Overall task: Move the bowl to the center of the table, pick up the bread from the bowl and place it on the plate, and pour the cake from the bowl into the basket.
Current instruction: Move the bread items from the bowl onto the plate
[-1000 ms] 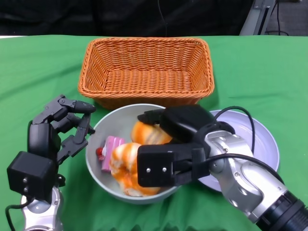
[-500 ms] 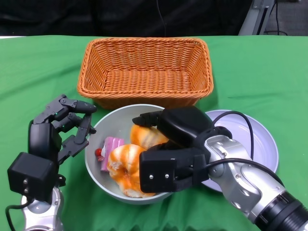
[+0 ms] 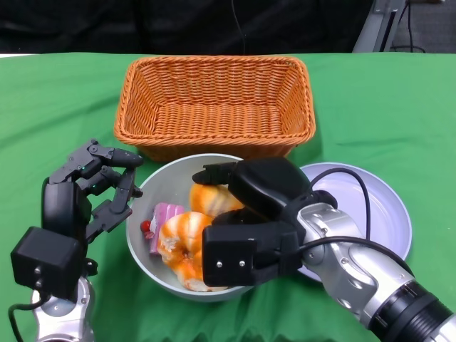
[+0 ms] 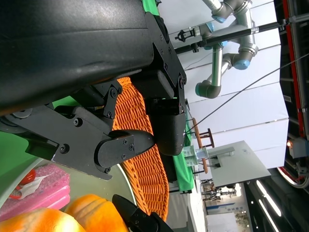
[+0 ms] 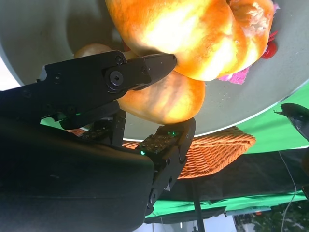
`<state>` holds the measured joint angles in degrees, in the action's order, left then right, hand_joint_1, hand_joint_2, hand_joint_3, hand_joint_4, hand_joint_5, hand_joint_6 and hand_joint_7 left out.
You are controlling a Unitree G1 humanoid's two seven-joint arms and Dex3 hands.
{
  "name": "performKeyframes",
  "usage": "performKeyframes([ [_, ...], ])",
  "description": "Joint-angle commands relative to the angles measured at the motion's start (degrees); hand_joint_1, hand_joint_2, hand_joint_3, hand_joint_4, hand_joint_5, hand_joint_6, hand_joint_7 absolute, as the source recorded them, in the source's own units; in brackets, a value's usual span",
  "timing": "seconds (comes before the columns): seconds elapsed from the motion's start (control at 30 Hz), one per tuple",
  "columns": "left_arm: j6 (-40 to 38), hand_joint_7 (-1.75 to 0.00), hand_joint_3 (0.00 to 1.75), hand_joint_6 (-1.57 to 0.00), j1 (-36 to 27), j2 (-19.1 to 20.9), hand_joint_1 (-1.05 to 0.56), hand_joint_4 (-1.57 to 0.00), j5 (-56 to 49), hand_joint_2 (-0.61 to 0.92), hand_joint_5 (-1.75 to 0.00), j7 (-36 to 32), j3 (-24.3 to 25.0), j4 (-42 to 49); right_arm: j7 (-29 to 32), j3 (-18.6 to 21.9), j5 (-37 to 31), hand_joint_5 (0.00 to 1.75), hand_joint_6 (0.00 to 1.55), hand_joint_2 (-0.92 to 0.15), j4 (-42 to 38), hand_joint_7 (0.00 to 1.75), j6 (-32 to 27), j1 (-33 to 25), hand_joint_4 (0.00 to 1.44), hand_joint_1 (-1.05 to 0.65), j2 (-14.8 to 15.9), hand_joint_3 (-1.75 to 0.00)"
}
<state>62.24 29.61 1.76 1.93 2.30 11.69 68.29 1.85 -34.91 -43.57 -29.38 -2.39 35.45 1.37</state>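
Note:
A grey bowl (image 3: 151,187) sits in front of the wicker basket (image 3: 214,107). It holds two orange breads and a pink cake (image 3: 164,224). My right hand (image 3: 249,217) reaches into the bowl from the right, over the plate's edge. In the right wrist view its fingers (image 5: 145,67) pinch the rear bread (image 5: 161,104) from both sides, beside the front bread (image 5: 193,34). The head view shows the front bread (image 3: 182,239) and the rear bread (image 3: 208,199) partly hidden by that hand. Beside the bowl's left rim, my left hand (image 3: 96,192) is curled and holds nothing.
A pale plate (image 3: 381,206) lies right of the bowl, partly under my right forearm. The basket (image 4: 145,169) stands close behind the bowl. Green cloth (image 3: 57,107) covers the table. A black cable (image 3: 356,178) loops over the right wrist.
My right hand has stayed in place in the bowl, closing around the rear bread. The front bread has shifted slightly left. The left hand has stayed put.

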Motion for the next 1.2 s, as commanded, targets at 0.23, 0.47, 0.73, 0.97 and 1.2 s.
performKeyframes([
  [0.23, 0.9, -1.13, 0.76, -0.85, -0.2, 0.7, -0.16, -0.8, -0.1, 0.73, -1.51, -0.2, 0.2, -0.1, 3.8, 1.9, 2.5, 0.73, 1.11, -0.83, -6.2, 0.06, 8.0, 0.5, 0.96, -0.2, 1.8, 0.0],
  [0.47, 0.7, -1.11, 0.71, -0.85, -0.3, 0.7, -0.16, -0.8, -0.2, 0.75, -1.5, -0.2, 0.1, 0.0, 6.1, 2.8, 2.6, 0.65, 1.13, -0.87, -7.9, 0.02, 11.3, 0.9, 0.97, -0.21, 1.7, -0.01],
  [0.73, 1.3, -1.11, 0.65, -0.84, -0.4, 0.7, -0.15, -0.8, -0.2, 0.78, -1.49, 0.0, 0.2, 0.2, 9.0, 4.2, 3.9, 0.73, 1.13, -0.89, -9.2, 0.0, 15.3, 1.1, 0.99, -0.17, 1.8, 0.0],
  [0.97, 1.3, -1.07, 0.61, -0.87, -0.3, 0.8, -0.16, -0.81, -1.1, 0.8, -1.5, -1.6, 0.1, 0.4, 10.8, 6.3, 6.2, 1.04, 1.14, -0.92, -10.2, 0.0, 18.3, 1.1, 0.87, -0.17, 1.3, 0.0],
  [1.2, 1.4, -1.06, 0.59, -0.86, -0.4, 0.9, -0.17, -0.8, -2.0, 0.82, -1.51, -2.6, 0.0, 0.5, 10.8, 8.3, 7.8, 1.15, 1.15, -0.92, -8.1, 0.01, 20.1, 0.6, 0.81, -0.16, 2.0, -0.05],
])
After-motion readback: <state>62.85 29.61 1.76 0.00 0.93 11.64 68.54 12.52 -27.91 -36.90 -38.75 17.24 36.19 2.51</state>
